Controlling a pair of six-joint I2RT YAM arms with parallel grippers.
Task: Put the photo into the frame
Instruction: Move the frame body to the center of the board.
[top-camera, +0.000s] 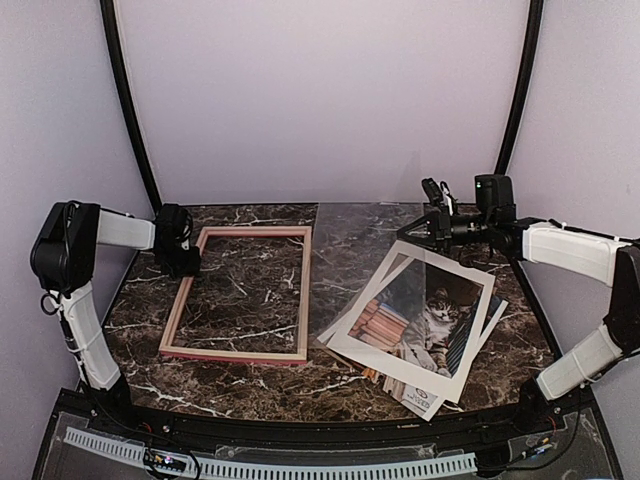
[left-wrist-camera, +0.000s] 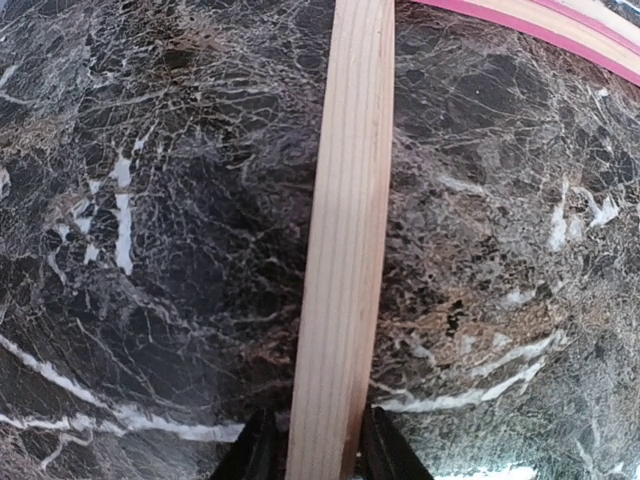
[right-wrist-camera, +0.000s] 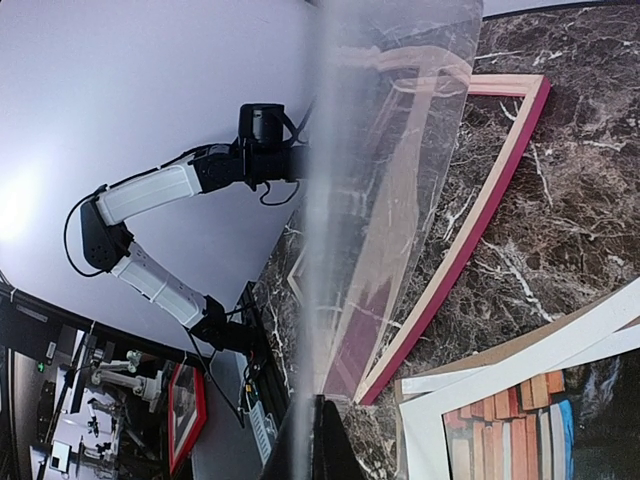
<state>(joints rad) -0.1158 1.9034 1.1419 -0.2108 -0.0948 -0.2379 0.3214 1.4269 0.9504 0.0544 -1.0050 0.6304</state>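
Photo (top-camera: 425, 310) lying at 4 o'clock, not yet going in
L gripper (left-wrist-camera: 318, 455) clamping frame (top-camera: 235, 352) at 9 o'clock; R gripper (right-wrist-camera: 312, 450) pinching clear pane (right-wrist-camera: 390, 150), whose sagging edge is risking dragging photo askew

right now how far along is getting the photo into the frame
Done: the frame lies wood side up on the table, with nothing inside it. In hand: the left tool straddles one long rail, and the right tool grips a clear sheet between frame and photo. Left: the photo lies on a pile at the right, outside the frame, not yet put in.
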